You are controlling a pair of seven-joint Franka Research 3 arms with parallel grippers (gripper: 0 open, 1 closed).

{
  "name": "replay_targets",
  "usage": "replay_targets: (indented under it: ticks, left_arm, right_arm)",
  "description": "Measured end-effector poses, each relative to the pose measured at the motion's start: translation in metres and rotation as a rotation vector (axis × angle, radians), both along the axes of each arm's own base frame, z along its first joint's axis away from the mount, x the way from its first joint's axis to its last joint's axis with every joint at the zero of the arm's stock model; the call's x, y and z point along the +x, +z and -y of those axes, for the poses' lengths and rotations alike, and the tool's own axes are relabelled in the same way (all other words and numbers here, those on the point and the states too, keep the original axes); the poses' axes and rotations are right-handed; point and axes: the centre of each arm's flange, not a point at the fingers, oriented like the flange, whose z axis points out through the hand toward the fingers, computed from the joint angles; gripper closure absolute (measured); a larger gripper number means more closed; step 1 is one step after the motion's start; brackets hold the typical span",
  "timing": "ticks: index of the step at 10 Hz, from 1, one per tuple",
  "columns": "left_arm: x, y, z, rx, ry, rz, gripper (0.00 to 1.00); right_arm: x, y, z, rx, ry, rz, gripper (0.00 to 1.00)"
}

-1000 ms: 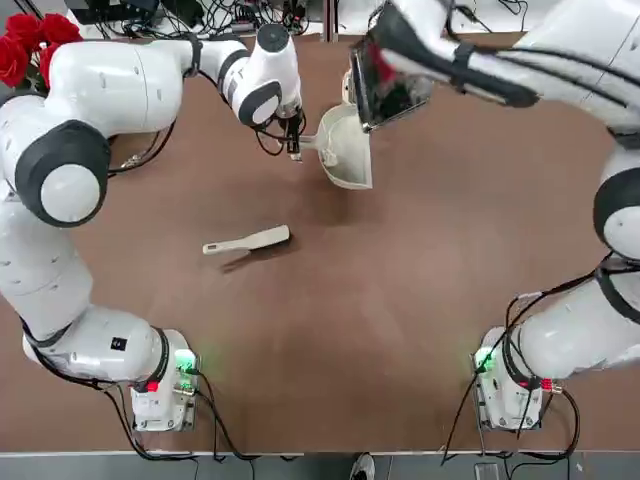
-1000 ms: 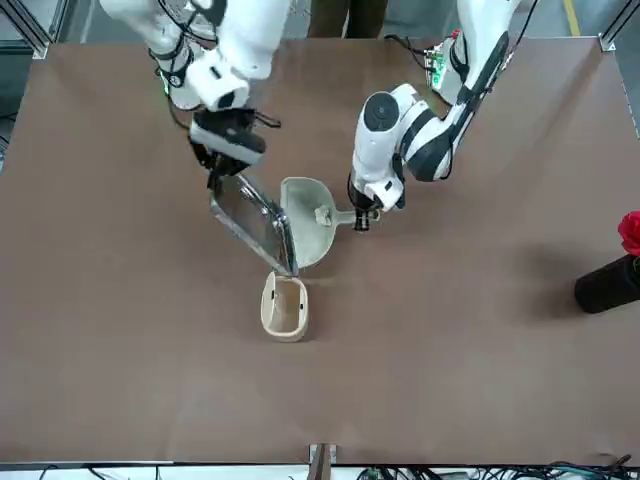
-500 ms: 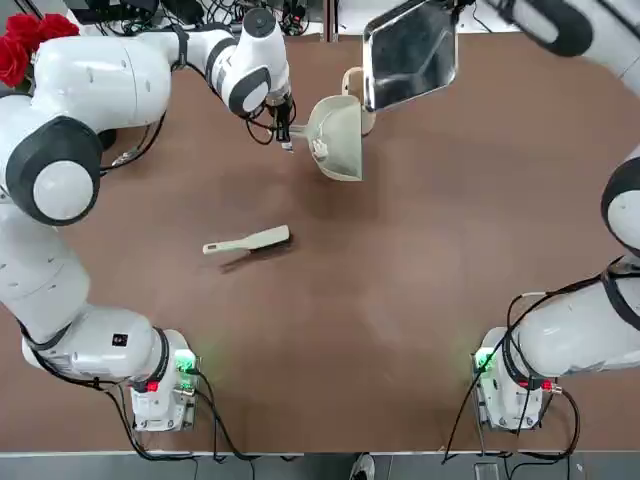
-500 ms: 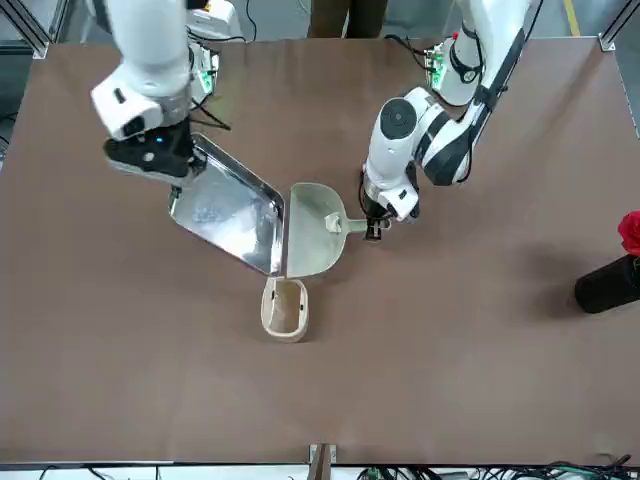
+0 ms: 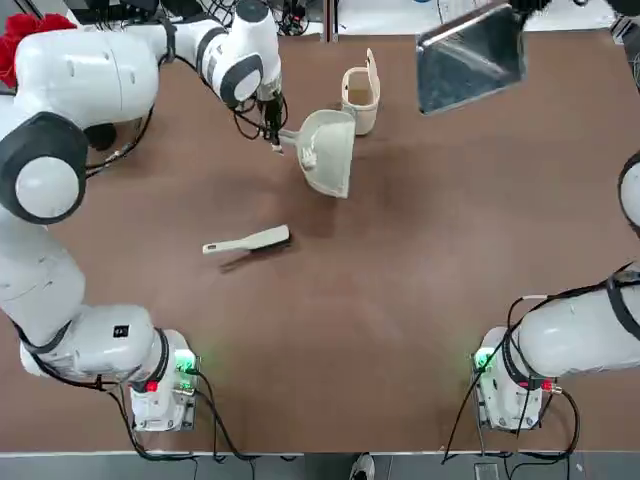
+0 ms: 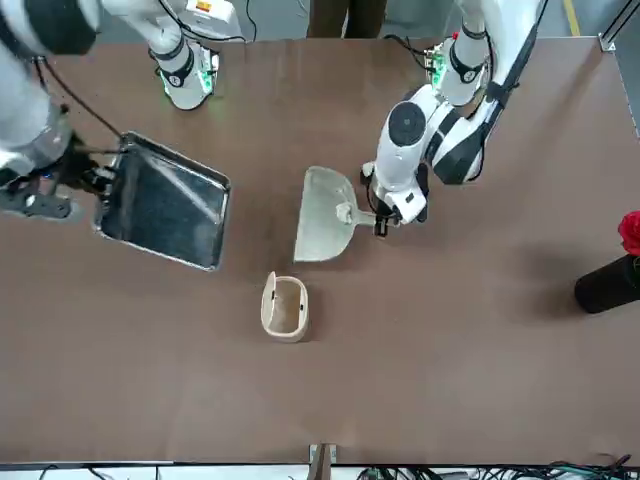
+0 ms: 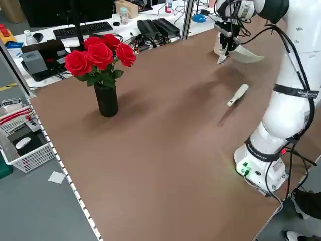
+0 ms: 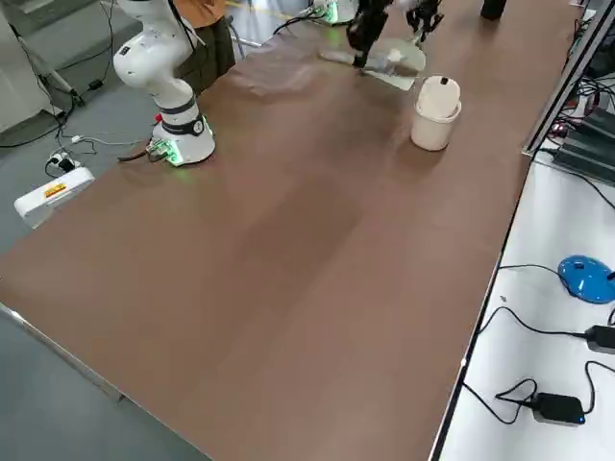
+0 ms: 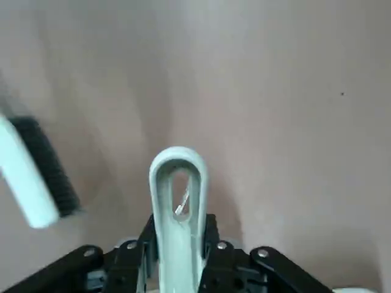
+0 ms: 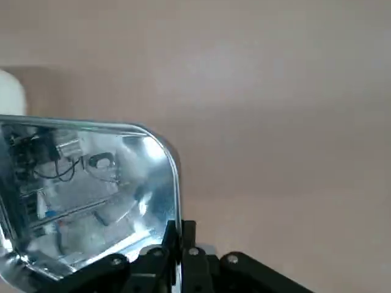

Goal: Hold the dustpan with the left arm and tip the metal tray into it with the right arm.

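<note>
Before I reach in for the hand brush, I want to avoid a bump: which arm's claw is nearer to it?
Left: its claw is just beyond the brush; the right claw is farther off, past the bin, at the metal tray.

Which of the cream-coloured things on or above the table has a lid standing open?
The small bin: its lid is raised, whereas the dustpan and brush have none.

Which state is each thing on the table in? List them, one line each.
Cream-white plastic dustpan: gripped by its handle in the left tool, crumpled white bit inside.
Shiny rectangular steel tray: gripped at its edge in the right tool, apart from the dustpan.
Cream lidded plastic bin: upright, lid open.
Slim cream hand brush with dark bristles: lying loose.
Red roses: standing in a black vase.
</note>
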Motion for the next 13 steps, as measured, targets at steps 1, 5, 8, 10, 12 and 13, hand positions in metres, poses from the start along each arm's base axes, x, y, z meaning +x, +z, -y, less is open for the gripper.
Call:
replay_targets:
  ticks: [1, 5, 8, 10, 12, 13]
  left_arm:
    - [0.001, 0.016, -0.008, -0.018, -0.007, -0.008, 0.68]
    - [0.042, 0.052, -0.087, -0.055, 0.073, 0.011, 0.68]
    - [0.079, 0.079, -0.129, -0.067, 0.153, 0.073, 0.68]
    - [0.105, 0.101, -0.149, -0.052, 0.158, 0.154, 0.68]
    - [0.111, 0.099, -0.136, -0.033, 0.107, 0.183, 0.68]
    - [0.112, 0.098, -0.126, -0.030, 0.091, 0.191, 0.68]
  right_arm:
    - [0.003, -0.024, 0.041, 0.044, 0.041, -0.018, 0.95]
    - [-0.015, -0.140, 0.133, 0.207, 0.036, -0.034, 0.95]
    - [-0.033, -0.215, 0.166, 0.304, 0.006, -0.043, 0.95]
    - [-0.038, -0.280, 0.189, 0.397, -0.004, -0.062, 0.95]
    - [-0.041, -0.343, 0.203, 0.446, -0.021, -0.070, 0.95]
    - [-0.042, -0.366, 0.204, 0.449, -0.035, -0.081, 0.95]
